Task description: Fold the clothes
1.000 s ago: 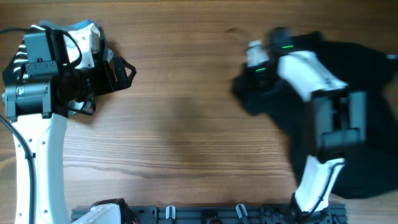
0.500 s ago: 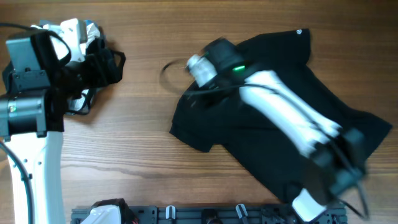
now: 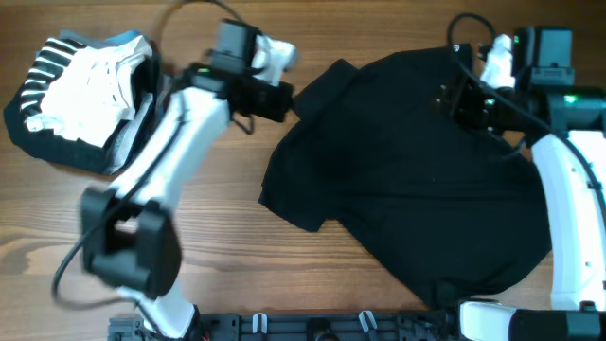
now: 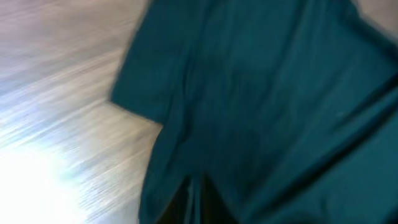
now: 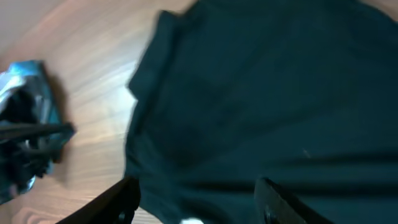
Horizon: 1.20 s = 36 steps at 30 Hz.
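Left fingers (image 4: 177,208): together, at the edge of the shirt (image 3: 417,189); we cannot tell whether cloth is pinched.
Right fingers (image 5: 118,200): apart, shirt ahead on the table (image 3: 312,38).

T-shirt (image 3: 407,189) — plain black. Left of the left claw (image 3: 282,98), a white garment (image 3: 90,85) on a black-and-white striped garment (image 3: 40,68). Tabletop (image 3: 312,38) — brown wood grain.

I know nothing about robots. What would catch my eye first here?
A big black T-shirt lies spread and rumpled across the right half of the wooden table. Both arms reach in at its sides: the left gripper is shut beside a sleeve, and the right gripper is open above the fabric. A pile of white and striped garments sits in the far left corner.
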{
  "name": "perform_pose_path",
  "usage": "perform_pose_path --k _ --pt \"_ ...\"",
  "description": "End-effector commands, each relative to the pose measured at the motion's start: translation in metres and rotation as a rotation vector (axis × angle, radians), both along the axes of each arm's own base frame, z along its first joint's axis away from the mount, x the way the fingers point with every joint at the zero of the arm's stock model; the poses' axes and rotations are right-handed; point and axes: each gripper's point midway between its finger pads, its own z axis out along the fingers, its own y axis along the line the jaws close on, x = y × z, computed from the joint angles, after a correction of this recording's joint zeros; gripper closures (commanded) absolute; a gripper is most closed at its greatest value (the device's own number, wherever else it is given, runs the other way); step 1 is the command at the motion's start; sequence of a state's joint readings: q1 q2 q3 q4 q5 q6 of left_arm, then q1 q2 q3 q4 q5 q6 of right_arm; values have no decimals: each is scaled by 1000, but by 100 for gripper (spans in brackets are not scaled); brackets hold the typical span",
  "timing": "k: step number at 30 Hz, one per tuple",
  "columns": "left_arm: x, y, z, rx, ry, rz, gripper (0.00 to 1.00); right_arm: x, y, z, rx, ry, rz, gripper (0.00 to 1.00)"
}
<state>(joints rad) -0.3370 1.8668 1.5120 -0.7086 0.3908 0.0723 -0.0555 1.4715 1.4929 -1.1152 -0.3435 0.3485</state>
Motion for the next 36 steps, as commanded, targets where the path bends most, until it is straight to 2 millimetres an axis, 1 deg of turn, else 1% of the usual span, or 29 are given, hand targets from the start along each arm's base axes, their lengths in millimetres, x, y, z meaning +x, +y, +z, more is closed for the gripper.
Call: perform_pose_path --k 1,4,6,8,9,11,13,14,16,20,21,22,24,25,27,28,29,31,33,34,35,36 --pt "5 -27 -41 12 17 -75 96 -7 -19 -12 -41 59 -70 35" --pt "12 -37 -74 28 29 -86 96 -7 -20 -13 -43 63 -73 30" --pt "18 -34 -96 62 35 -72 96 -7 -20 -13 -42 66 -73 29" --pt "23 -25 -117 112 47 -43 96 -7 -20 -14 -42 68 -73 28" --pt "26 -16 -129 152 57 -11 96 -7 -20 -14 -43 68 -73 28" --pt "34 7 -144 229 76 110 96 -7 -21 -14 -47 68 -75 24" --pt "43 37 -151 295 95 263 96 -7 -25 -17 -66 74 -87 23" --pt "45 47 -151 309 101 302 96 -7 -27 -18 -78 79 -92 23" --pt "48 83 -154 348 137 429 96 -9 -32 -25 -103 107 -107 23" --pt "42 153 -159 385 245 623 96 -7 -35 -40 -99 167 -145 23" --pt "41 166 -160 373 265 649 96 -6 -36 -44 -99 182 -157 23" --pt "41 174 -160 348 285 665 96 -4 -38 -51 -105 206 -175 23" --pt "39 182 -158 293 321 681 96 -2 -43 -63 -122 247 -204 23" --pt "35 190 -156 276 345 696 96 -1 -45 -71 -130 274 -219 24" --pt "26 205 -149 282 382 728 96 -2 -51 -93 -151 353 -250 23" --pt "21 211 -144 282 400 746 96 -3 -57 -106 -170 397 -267 25" --pt "17 215 -140 284 411 755 96 -3 -63 -117 -187 431 -285 28" --pt "13 219 -128 282 414 765 96 -3 -80 -141 -217 499 -325 32" --pt "12 219 -118 278 398 763 95 -3 -98 -161 -219 544 -363 32" --pt "13 219 -108 272 381 764 94 -3 -108 -170 -211 565 -388 32" --pt "14 218 -100 264 367 764 91 -4 -123 -181 -201 584 -417 33" --pt "15 215 -90 248 348 746 88 -3 -134 -188 -191 585 -425 32"
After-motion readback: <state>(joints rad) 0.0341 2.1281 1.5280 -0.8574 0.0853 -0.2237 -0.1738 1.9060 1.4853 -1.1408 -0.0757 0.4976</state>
